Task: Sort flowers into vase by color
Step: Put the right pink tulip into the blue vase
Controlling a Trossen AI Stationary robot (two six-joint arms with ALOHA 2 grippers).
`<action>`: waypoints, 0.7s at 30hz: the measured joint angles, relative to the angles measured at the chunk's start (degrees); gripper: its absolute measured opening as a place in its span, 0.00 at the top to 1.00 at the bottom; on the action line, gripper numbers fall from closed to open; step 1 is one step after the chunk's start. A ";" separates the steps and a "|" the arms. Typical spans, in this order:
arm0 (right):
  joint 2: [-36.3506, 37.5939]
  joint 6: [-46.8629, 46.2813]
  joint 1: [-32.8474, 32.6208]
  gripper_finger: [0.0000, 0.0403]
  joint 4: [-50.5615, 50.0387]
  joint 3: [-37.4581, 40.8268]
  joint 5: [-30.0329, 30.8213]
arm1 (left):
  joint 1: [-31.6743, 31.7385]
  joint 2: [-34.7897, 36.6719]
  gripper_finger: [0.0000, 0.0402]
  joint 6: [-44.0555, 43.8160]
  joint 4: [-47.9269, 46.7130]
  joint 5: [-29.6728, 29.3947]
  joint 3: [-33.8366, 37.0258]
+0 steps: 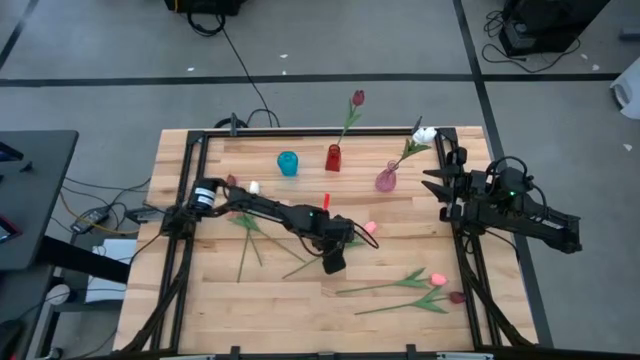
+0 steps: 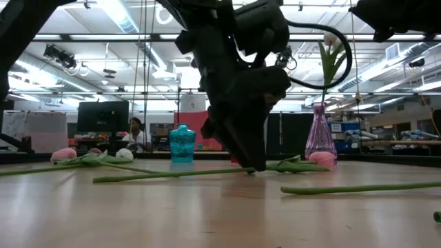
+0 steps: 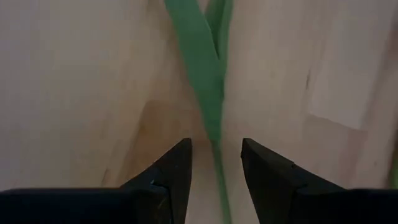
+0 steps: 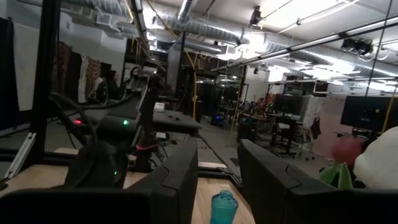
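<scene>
We find two flowers placed (red vase (image 1: pixel 333 158), pink vase (image 1: pixel 386 180)); left claw (image 1: pixel 333 262) straddles a stem (image 3: pixel 214 124), unclosed; right claw (image 4: pixel 217 180) parted, empty.

The left claw (image 1: pixel 333 262) points down at mid-table, fingers parted; the right claw (image 1: pixel 432 186) waits at the table's right edge, fingers apart.

On the counter (image 1: pixel 200 300), three vases stand in a row along the far side: one (image 1: pixel 288 163) to the left, one (image 1: pixel 333 158) in the middle with a tulip (image 1: pixel 357 98) in it, one (image 1: pixel 386 180) to the right holding another tulip (image 1: pixel 425 134). The left claw (image 1: pixel 333 263) is down at the counter's middle, straddling a stem (image 3: pixel 214 134) lying flat. More tulips (image 1: pixel 415 290) lie toward the near right, others (image 1: pixel 245 225) left of the claw. The right claw (image 1: pixel 432 188) hangs at the right edge.
</scene>
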State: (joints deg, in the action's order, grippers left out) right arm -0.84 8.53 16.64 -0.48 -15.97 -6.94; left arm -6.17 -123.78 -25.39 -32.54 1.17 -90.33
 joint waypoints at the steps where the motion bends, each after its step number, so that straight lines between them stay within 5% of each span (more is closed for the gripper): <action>1: 0.00 0.15 0.00 0.68 -0.01 0.00 0.02 | 0.00 -0.13 0.64 0.59 0.10 -1.03 -0.04; 5: 0.00 0.44 0.00 0.68 -0.19 0.00 0.02 | -0.09 -0.20 0.72 2.61 -0.06 -3.68 -0.02; 10: 0.00 0.44 0.02 0.68 -0.16 0.00 0.02 | -0.04 -0.25 0.96 5.71 1.24 -2.69 0.07; 15: 0.00 0.44 0.02 0.68 -0.10 0.00 0.02 | -0.26 1.48 0.97 10.59 2.33 -2.04 0.24; 21: 0.00 0.44 0.04 0.68 -0.10 0.00 -0.15 | 1.65 10.59 0.99 16.77 4.69 -10.50 4.37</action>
State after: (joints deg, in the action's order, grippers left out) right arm -0.84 8.97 16.69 -0.58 -15.97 -7.09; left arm -4.53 -113.20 -8.62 -27.84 -9.33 -85.96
